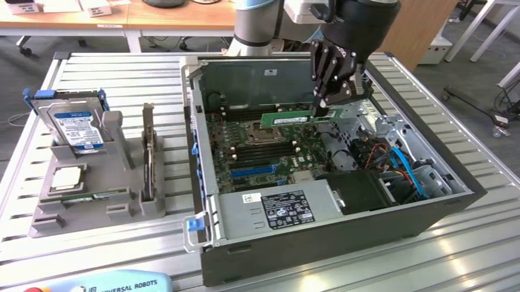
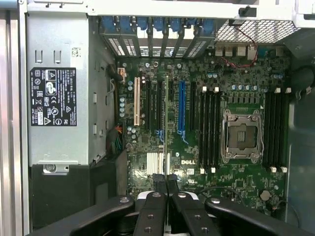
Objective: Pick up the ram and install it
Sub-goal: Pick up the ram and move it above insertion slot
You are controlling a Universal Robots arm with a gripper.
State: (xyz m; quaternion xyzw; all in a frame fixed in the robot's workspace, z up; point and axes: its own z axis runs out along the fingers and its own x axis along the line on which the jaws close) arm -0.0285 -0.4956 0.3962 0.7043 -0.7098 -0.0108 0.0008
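Note:
The ram (image 1: 286, 117) is a long green stick with a white label, held level above the motherboard (image 1: 268, 159) inside the open computer case (image 1: 325, 240). My gripper (image 1: 328, 110) comes down from above and is shut on the stick between its middle and its end at the exterior view's right. In the wrist view the ram (image 2: 166, 123) shows edge-on as a thin line running out from between my fingertips (image 2: 158, 183), over the expansion slots. The black memory slots (image 2: 209, 128) lie on either side of the empty CPU socket (image 2: 241, 135).
A grey power supply (image 1: 281, 210) fills the case's near corner, and blue cables (image 1: 406, 167) lie at the exterior view's right. On the slatted table, a grey stand (image 1: 89, 207) holds a hard drive (image 1: 77, 128), a silver CPU chip (image 1: 67, 176) and an upright card (image 1: 148, 158).

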